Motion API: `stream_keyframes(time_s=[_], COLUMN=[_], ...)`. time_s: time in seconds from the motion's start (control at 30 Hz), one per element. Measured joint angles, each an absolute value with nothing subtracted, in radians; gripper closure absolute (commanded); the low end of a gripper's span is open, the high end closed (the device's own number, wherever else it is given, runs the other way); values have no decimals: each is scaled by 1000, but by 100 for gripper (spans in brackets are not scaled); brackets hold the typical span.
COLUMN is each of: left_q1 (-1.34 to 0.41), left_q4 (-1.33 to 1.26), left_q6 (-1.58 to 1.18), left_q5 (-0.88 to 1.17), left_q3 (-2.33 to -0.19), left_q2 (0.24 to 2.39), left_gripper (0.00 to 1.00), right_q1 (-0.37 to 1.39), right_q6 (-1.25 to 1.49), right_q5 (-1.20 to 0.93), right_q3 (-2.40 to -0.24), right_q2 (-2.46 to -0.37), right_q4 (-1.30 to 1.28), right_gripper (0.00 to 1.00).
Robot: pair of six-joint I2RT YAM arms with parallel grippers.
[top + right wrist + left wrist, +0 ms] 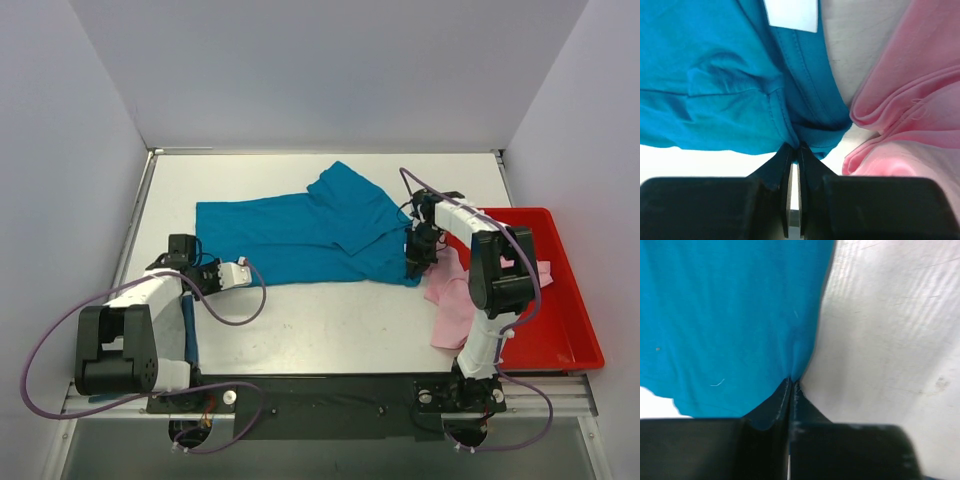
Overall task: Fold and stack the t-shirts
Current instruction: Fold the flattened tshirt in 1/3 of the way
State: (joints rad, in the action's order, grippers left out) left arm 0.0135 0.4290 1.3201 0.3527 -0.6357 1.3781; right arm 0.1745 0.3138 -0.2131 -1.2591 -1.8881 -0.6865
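The left hand [791, 385] is clamped on the edge of the teal-blue t-shirt [300, 235] farthest from the red tray [570, 335], and the right hand [794, 147] is pinched shut on its corner nearest the tray. The shirt lies spread on the desk [330, 330] left of the tray; a pale pink t-shirt [450, 300] drapes over the tray's left rim.
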Motion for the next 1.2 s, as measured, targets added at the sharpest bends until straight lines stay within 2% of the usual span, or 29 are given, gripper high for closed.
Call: stream_keyframes(time_s=[0.23,0.7,0.73,0.77,0.8,0.83,0.87,0.9,0.97,1.1,1.2], left_q1=[25,62,62,62,62,62,62,62,62,62,62], left_q4=[342,717,753,769,799,831,861,894,929,916,814], left_q6=[1319,1427,1441,1448,1459,1475,1486,1490,1485,1358,1174], left_q5=[311,341,342,342,344,347,352,357,376,435,482], left_q3=[-605,-664,-664,-664,-666,-669,-675,-683,-708,-822,-963], left_q2=[1368,1246,1243,1242,1240,1240,1239,1239,1238,1247,1294], left_gripper=[100,100,96,77,64,48,32,28,21,18,27], right_q1=[140,155,162,169,178,186,193,199,205,218,250], right_q6=[345,391,396,397,398,400,400,398,391,341,282], right_q5=[-175,-199,-200,-203,-207,-212,-219,-226,-237,-243,-243], right_q3=[-1236,-1089,-1074,-1068,-1062,-1058,-1054,-1053,-1057,-1208,-1516], right_q2=[-1876,-1742,-1731,-1723,-1713,-1705,-1695,-1689,-1683,-1707,-1785], right_q4=[-701,-850,-865,-877,-892,-906,-922,-935,-961,-1063,-1078], right_gripper=[100,100,100,100,100,97,88,70,56,49,48])
